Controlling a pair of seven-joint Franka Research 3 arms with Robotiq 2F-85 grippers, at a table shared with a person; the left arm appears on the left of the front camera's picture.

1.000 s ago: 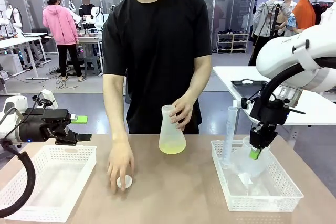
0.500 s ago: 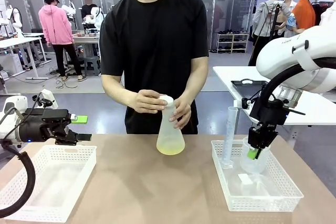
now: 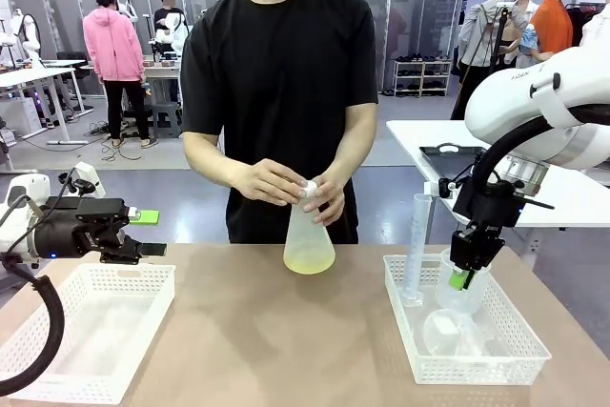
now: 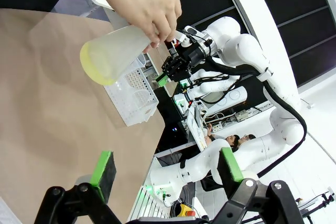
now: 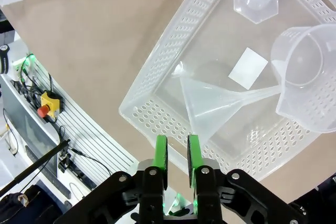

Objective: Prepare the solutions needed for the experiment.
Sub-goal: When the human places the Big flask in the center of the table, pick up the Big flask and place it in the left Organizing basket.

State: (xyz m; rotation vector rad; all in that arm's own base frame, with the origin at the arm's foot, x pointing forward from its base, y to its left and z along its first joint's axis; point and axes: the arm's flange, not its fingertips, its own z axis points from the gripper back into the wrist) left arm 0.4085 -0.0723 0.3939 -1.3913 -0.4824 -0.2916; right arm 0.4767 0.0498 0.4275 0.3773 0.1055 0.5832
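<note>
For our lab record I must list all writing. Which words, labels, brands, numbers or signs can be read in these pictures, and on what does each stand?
No text can be read anywhere in these pictures.
On the conical flask: no label seen.
On the measuring cylinder: any scale marks are too faint to read.
On the white slip in the right basket: it looks blank.

No print, number or brand can be read on anything here. The small white slip [image 5: 248, 67] lying in the perforated basket [image 5: 157, 95] ahead of the right gripper [image 5: 177, 145] looks blank. Any scale marks on the clear measuring cylinder [image 3: 420, 235] standing just beside that gripper are too faint to read.
</note>
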